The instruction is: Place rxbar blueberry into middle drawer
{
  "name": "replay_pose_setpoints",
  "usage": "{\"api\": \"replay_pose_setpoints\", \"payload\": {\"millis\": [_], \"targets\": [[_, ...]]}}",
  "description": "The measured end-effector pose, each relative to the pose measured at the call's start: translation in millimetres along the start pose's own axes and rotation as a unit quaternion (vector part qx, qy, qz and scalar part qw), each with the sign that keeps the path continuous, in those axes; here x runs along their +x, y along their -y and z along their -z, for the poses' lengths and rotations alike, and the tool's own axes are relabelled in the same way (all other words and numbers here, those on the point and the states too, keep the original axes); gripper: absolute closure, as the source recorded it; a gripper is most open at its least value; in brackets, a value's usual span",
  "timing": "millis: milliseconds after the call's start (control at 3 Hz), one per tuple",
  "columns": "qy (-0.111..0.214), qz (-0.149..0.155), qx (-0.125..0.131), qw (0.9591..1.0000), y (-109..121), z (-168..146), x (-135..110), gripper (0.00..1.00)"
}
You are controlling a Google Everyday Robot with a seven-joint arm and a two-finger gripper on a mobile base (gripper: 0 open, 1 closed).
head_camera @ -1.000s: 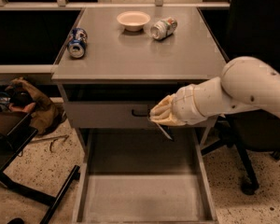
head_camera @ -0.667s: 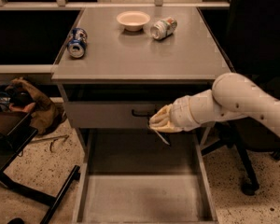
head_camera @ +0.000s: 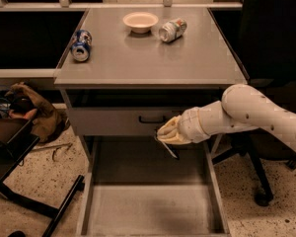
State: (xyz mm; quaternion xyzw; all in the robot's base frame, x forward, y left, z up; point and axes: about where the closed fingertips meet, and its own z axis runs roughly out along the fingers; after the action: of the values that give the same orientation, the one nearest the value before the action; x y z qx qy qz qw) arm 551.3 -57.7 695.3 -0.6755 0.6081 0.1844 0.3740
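While you work low in front of it, cabinet (head_camera: 138, 63): grey top carrying a blue soda can (head_camera: 81, 44) lying at the left edge, a pale bowl (head_camera: 140, 21) and a silver can (head_camera: 172, 29) on its side at the back. None of these belongs to your step, so leave them alone.
Middle drawer (head_camera: 148, 206): pulled fully out below the cabinet, with a plain, bare floor and low side walls. This is your target, and it sits lower and nearer the camera than the gripper.
Arm (head_camera: 256, 112): reaches in from the right, across the drawer's right wall. Lower it without clipping that wall.
Upper drawer front (head_camera: 108, 122): closed, its black handle (head_camera: 150, 118) just beside the gripper. Back away from it before you descend.
Gripper (head_camera: 168, 132): hangs at the upper drawer front, above the back part of the tray. It is pressed together.
Rxbar blueberry: not plainly visible on the top or in the tray. A thin dark sliver (head_camera: 167, 150) hangs under the gripper and may be the bar edge-on. Treat it as held, bring it low over the middle of the floor, then let go.
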Motion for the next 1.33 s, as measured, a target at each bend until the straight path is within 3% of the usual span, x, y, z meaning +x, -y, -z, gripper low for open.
{"api": "replay_pose_setpoints", "payload": {"millis": [1000,1333], "targets": [[0.028,-0.039,0.026,0.9985,-51,-62,108,1.0],[0.05,-0.062,0.015,0.9967,-72,-85,132,1.0]]}}
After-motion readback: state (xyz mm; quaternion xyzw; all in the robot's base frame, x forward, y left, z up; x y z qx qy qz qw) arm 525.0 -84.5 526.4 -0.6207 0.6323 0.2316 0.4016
